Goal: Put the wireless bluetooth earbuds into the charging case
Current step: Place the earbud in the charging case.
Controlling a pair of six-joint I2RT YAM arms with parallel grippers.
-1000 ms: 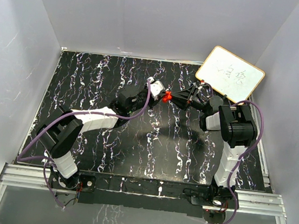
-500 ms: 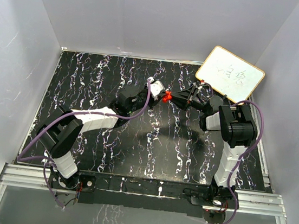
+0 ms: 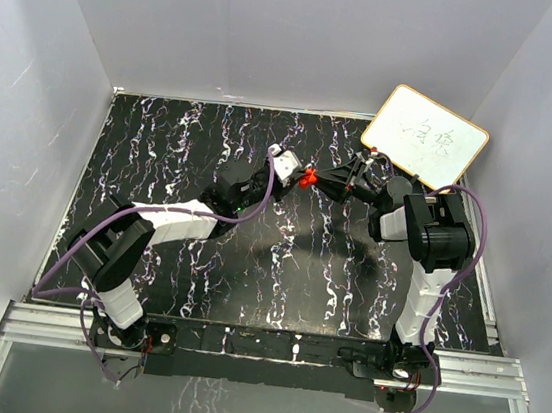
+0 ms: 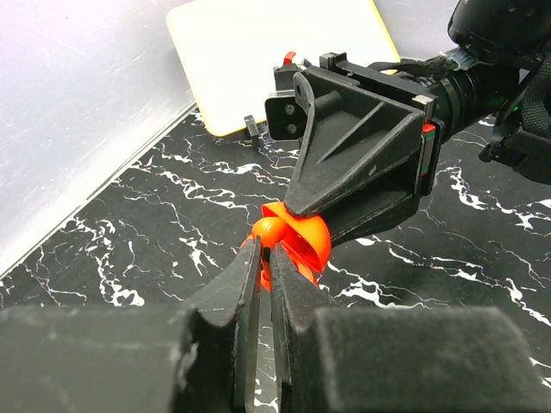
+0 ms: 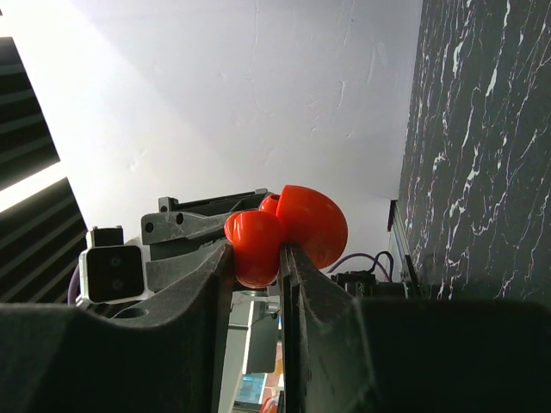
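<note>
Currently, item by item from the left.

- Left pincer (image 4: 265, 258): raised over the tabletop (image 3: 191, 156) near the middle of its far edge, fingers nearly together and pinching one earbud (image 4: 269, 230).
- Earbud: touching the charging case (image 4: 312, 243), apparently at its opening, not visibly seated.
- Charging case: held clear of the tabletop, clamped in the right pincer (image 5: 255, 251), whose jaws are closed on it.
- Second earbud: cannot be made out.
- White board (image 3: 426, 136): leaning at the far right corner.
- Risks, as judged:
  - Slight misalignment between the two pincers could jam the earbud on the rim.
  - Pushing harder may twist the glossy case in its grip.
  - Early release would drop the earbud onto the tabletop.
</note>
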